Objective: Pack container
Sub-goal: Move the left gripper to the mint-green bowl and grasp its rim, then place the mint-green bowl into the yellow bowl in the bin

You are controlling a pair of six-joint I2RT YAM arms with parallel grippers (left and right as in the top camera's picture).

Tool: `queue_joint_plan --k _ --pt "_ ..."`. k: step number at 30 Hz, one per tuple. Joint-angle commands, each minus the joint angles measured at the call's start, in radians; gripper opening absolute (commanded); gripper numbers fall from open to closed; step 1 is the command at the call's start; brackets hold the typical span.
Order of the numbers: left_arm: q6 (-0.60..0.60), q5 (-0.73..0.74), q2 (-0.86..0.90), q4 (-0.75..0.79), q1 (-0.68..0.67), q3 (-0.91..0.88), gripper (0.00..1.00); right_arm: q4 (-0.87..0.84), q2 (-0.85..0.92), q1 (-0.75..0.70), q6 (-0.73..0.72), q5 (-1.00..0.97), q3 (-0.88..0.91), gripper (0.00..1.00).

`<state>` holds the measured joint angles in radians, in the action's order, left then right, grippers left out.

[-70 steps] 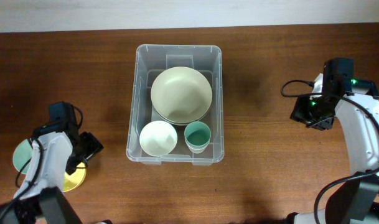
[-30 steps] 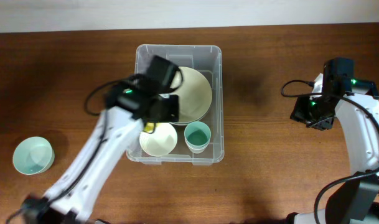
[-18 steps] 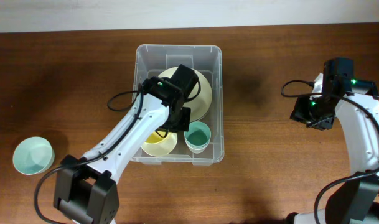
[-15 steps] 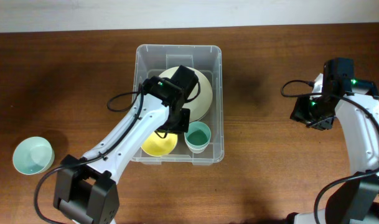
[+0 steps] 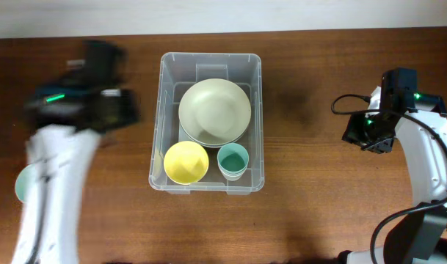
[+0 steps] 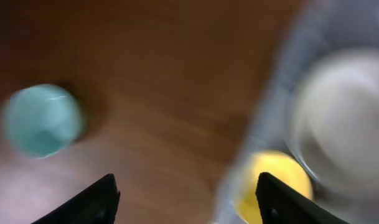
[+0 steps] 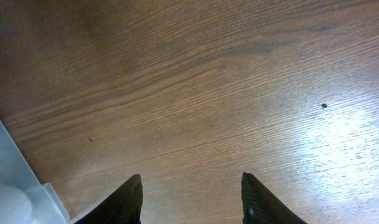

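The clear plastic container stands mid-table. In it lie a large cream bowl, a yellow bowl at the front left and a teal cup at the front right. My left gripper is blurred by motion, left of the container, open and empty. Its wrist view, also blurred, shows open fingers, the yellow bowl, the cream bowl and a pale green bowl on the table. My right gripper hovers at the right, open and empty.
The pale green bowl sits at the far left of the table, partly hidden by my left arm. A corner of the container shows at the lower left of the right wrist view. The wooden table lies bare around the right arm.
The left gripper let go of the yellow bowl inside the container, over the white bowl, and swung out to the left. The right arm has not moved.
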<state>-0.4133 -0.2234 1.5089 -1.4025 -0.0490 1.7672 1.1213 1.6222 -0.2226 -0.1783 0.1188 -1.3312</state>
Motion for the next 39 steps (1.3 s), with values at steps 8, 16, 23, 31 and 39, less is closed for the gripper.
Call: queue_joint_plan --k 8,16,23,31,39 --pt "0.000 -0.006 0.106 0.055 0.443 -0.179 0.77 0.000 -0.006 0.005 0.010 0.005 0.002 0.47" --pt "0.019 -0.001 0.322 0.193 0.581 -0.282 0.77 0.000 -0.006 0.005 0.010 0.005 0.002 0.47" --pt "0.071 0.098 0.491 0.296 0.615 -0.282 0.71 0.000 -0.006 0.005 0.010 0.005 0.002 0.47" --pt "0.071 0.127 0.550 0.337 0.607 -0.282 0.24 0.000 -0.006 0.005 0.010 0.005 0.002 0.47" --pt "0.071 0.155 0.526 0.264 0.576 -0.232 0.01 0.000 -0.006 0.005 0.010 0.005 0.002 0.47"
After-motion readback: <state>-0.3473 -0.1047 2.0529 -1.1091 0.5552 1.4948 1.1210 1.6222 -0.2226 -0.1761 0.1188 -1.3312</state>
